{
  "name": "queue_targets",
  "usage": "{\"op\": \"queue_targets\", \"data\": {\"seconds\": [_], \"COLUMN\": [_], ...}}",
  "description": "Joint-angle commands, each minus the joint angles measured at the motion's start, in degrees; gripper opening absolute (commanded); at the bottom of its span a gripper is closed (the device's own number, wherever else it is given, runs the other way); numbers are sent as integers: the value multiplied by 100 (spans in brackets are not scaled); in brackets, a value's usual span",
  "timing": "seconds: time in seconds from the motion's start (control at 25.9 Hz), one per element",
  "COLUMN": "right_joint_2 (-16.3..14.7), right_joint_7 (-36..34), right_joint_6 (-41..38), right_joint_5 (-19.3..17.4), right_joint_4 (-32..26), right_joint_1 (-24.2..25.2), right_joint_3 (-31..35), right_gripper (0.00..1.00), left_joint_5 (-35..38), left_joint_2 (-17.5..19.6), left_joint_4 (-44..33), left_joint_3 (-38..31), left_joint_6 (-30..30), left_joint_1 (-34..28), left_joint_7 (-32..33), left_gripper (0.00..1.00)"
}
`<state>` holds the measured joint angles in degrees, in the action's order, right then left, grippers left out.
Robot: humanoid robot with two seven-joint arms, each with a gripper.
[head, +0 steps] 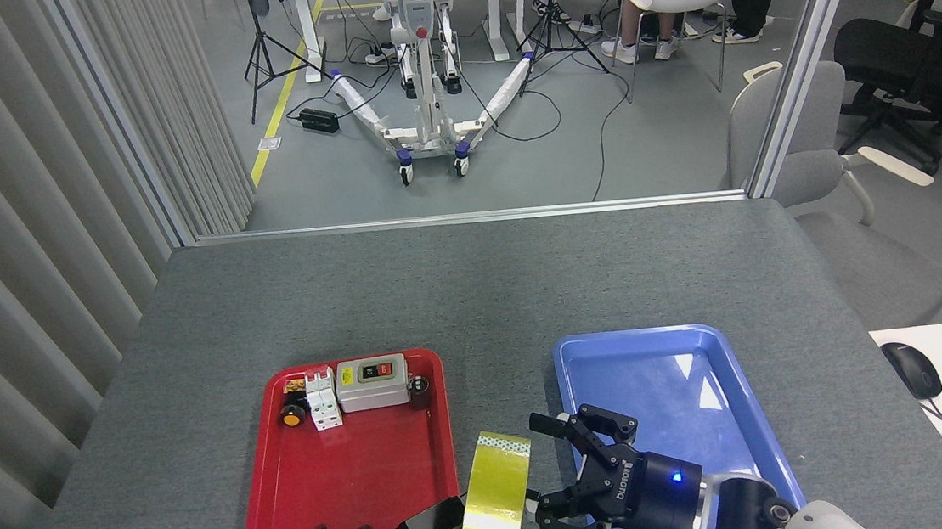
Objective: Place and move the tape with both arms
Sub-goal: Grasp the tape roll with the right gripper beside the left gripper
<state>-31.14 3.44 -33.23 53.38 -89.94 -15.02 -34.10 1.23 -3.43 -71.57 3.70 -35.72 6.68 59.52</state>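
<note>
The tape, a yellow roll, is held up in the air between the two trays at the bottom centre, tilted a little. My left gripper comes in from the bottom edge, and its dark finger presses the roll's left side. It appears shut on the roll, though the far contact is hidden behind the tape. My right gripper is just right of the tape over the blue tray's left rim. It is open, its fingertips spread towards the roll's right side, with the lower one close to it.
A red tray on the left holds a grey switch box, a white breaker and small parts at its far end. The blue tray lies on the right. A mouse sits on a white desk at the far right.
</note>
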Motion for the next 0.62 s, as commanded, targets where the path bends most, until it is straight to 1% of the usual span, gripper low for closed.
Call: {"op": "queue_targets", "data": {"seconds": [0.0,0.08,0.23,0.31,0.43,0.58], "right_joint_2": [73,100,196,223,249,258], "right_joint_7": [61,61,61,61,61,61], "right_joint_6": [-35,-44,-96,-114,-114,-114], "right_joint_5": [14,14,5,5,5,5], "right_joint_4": [205,302,460,539,601,636], "right_joint_1": [-124,-194,-344,-388,-414,-432], "right_joint_3": [-35,-44,-220,-308,-360,-439], "right_gripper": [78,75,61,58,46,39], "left_joint_5": [9,9,9,9,9,9], "left_joint_2": [1,1,18,36,36,36], "left_joint_4": [29,29,135,152,161,205], "left_joint_3": [-36,-45,-106,-142,-159,-247], "left_joint_6": [-5,-5,-49,-119,-128,-137], "left_joint_1": [8,8,8,8,8,17], "left_joint_7": [-2,-2,-2,7,7,-2], "left_gripper": [0,0,0,0,0,0]}}
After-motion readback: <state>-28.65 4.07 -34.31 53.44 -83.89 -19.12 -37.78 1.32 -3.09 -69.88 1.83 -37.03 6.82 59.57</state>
